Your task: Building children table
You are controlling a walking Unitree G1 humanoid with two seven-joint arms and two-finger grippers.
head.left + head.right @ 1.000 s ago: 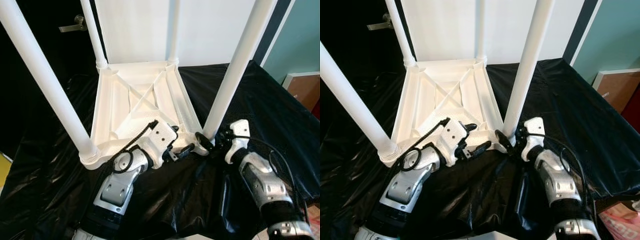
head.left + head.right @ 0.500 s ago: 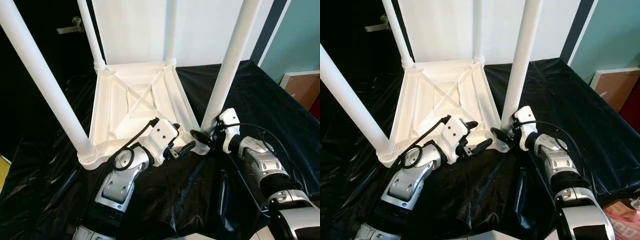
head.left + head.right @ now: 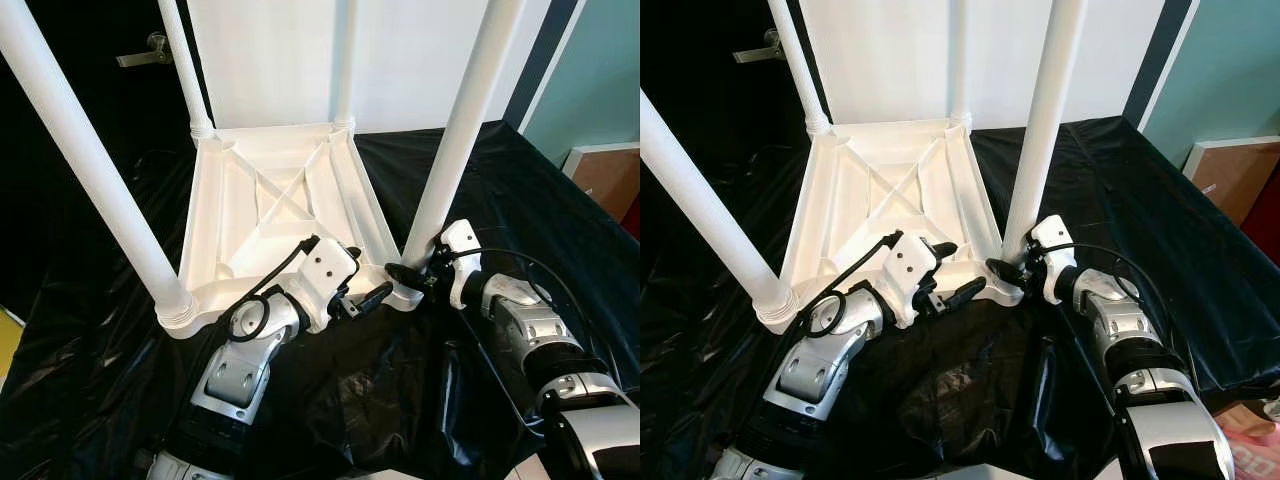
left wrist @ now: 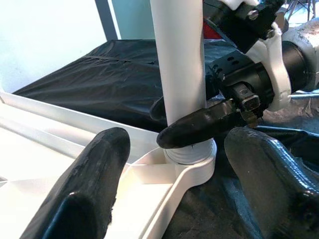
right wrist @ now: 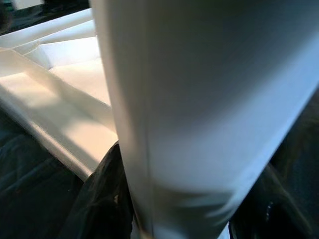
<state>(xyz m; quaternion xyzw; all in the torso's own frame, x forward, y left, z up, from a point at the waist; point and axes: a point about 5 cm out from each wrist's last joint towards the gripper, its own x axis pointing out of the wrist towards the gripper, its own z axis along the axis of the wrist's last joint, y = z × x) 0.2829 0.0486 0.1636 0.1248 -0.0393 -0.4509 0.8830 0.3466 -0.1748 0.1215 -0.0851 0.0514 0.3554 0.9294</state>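
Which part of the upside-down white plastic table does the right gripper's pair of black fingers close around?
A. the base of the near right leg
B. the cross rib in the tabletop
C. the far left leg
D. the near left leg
A: the right gripper has a finger on each side of the near right white leg, just above its corner socket, as the left wrist view confirms.

We were in what looked like a room of a home, though little of it showed. A teal-painted wall [image 3: 600, 70] stood at the far right beside a white panel [image 3: 300, 60], and a dark door with a metal lever handle [image 3: 140, 52] lay at the far left. Black plastic sheeting [image 3: 520, 190] covered the worktop, and a brown cardboard box [image 3: 610, 180] sat at the right edge.
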